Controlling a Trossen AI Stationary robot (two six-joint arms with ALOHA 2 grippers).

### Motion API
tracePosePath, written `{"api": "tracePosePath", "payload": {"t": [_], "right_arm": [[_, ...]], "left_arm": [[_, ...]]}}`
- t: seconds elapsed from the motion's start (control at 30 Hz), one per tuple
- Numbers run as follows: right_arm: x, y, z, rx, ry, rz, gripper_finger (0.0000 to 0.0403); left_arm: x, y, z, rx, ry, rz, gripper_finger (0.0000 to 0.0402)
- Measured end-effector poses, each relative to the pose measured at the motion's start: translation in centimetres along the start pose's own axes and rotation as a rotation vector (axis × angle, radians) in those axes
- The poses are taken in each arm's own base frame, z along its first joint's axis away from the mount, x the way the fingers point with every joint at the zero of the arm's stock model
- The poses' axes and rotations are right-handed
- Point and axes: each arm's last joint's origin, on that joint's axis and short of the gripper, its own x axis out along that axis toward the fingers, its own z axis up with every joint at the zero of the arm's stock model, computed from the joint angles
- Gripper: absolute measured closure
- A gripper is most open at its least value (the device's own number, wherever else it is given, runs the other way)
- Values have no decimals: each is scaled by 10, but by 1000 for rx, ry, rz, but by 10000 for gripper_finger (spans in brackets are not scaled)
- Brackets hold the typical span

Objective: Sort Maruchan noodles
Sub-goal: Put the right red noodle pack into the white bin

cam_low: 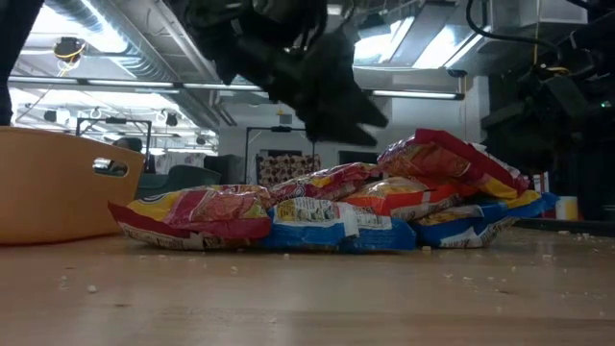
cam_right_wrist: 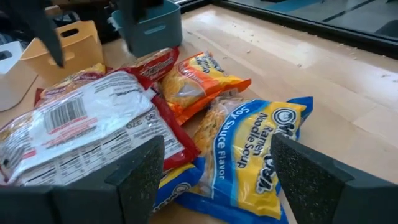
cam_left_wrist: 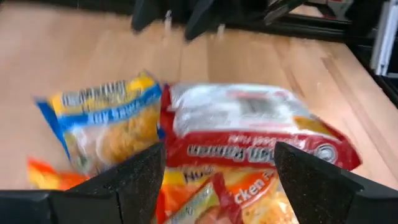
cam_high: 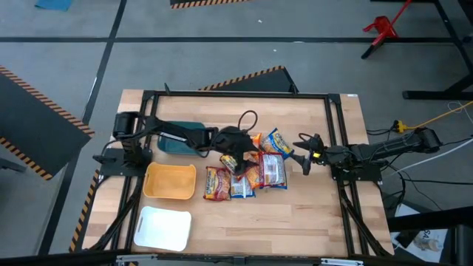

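Note:
Several Maruchan noodle packets (cam_high: 247,168) lie in an overlapping pile at mid-table, red, orange and blue. My left gripper (cam_high: 235,153) hovers open over the pile's left part. In its wrist view the left gripper (cam_left_wrist: 217,155) stands above a blue packet (cam_left_wrist: 106,124), a red packet (cam_left_wrist: 249,134) and an orange one (cam_left_wrist: 242,193); the low view shows it clear above the pile (cam_low: 336,211). My right gripper (cam_high: 303,154) is open just right of the pile. Seen from its wrist, the right gripper (cam_right_wrist: 217,146) faces a blue soy-sauce packet (cam_right_wrist: 249,149) and a red packet (cam_right_wrist: 93,130) lying white back up.
A teal tray (cam_high: 176,142) sits under the left arm, left of the pile. A yellow tray (cam_high: 170,182) lies nearer, and a white tray (cam_high: 162,228) nearer still. A black frame (cam_high: 336,133) runs around the table. Bare wood shows near and far of the pile.

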Motion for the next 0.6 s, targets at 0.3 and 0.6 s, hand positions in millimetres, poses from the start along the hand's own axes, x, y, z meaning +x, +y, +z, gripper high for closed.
{"api": "tracePosePath", "payload": {"t": [0.3, 0.6], "right_arm": [[0, 0, 0, 0, 3, 4, 121], [0, 0, 0, 32, 5, 3, 121]], "left_arm": [[-2, -4, 7, -584, -31, -89, 109], [11, -17, -7, -800, 23, -87, 109]]}}
